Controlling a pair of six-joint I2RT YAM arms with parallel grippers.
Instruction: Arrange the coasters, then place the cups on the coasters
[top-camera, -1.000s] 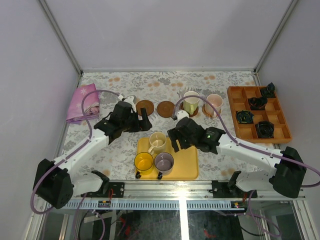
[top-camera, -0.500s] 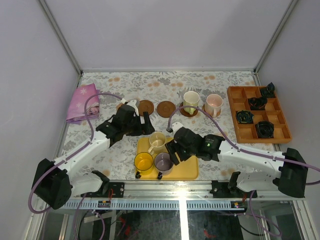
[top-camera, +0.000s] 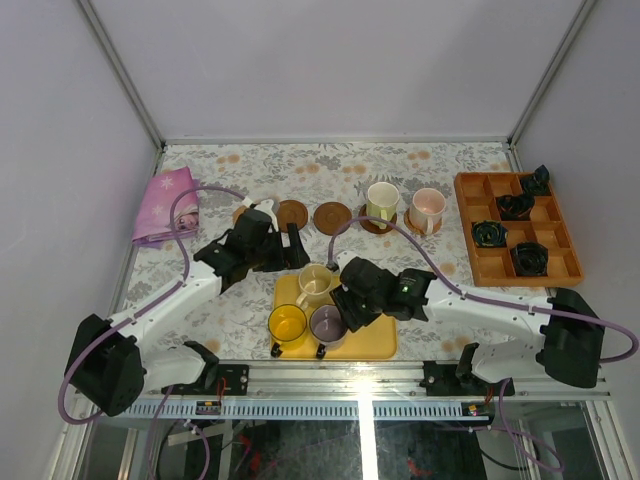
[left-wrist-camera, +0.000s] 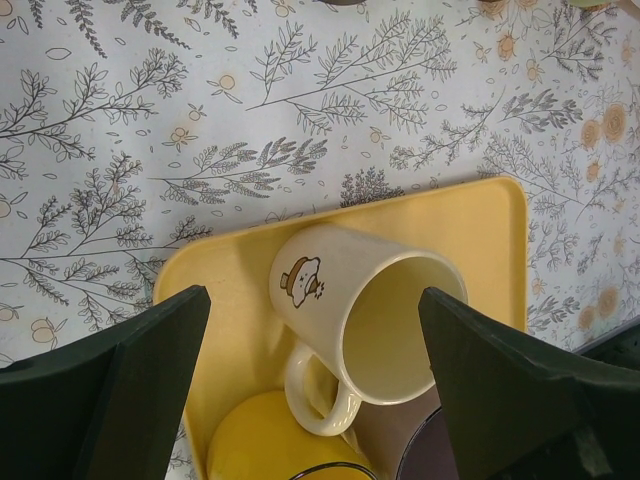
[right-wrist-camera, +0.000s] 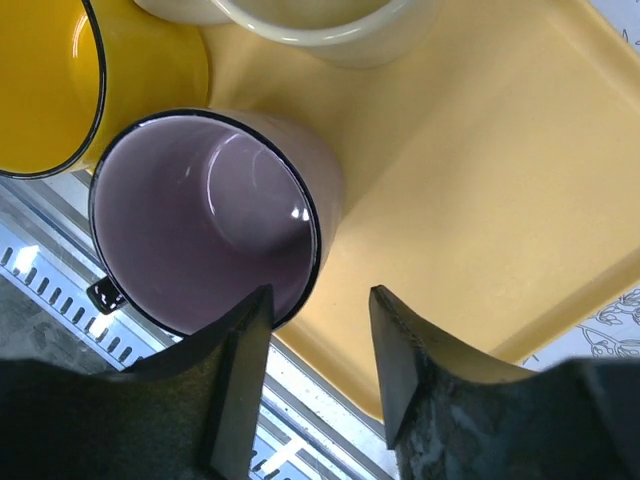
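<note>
cups: yel (top-camera: 287, 325), crm (top-camera: 315, 283), purp (top-camera: 327, 323) on tray (top-camera: 375, 320) | grn-wht (top-camera: 382, 203), pink (top-camera: 429, 205) on coasters (top-camera: 371, 227) | 3 coasters bare (top-camera: 291, 213) (top-camera: 331, 217)

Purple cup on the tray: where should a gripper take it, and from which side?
By its rim wall on the side facing bare tray, from above, one finger inside. The purple cup stands upright and open; the yellow cup and cream cup crowd the others.

The left gripper (left-wrist-camera: 310, 300) hung with fingers wide apart over a cream mug (left-wrist-camera: 370, 320) on the yellow tray (left-wrist-camera: 220, 290), a yellow mug (left-wrist-camera: 260, 445) just nearer, floral cloth (left-wrist-camera: 300, 120) beyond.
</note>
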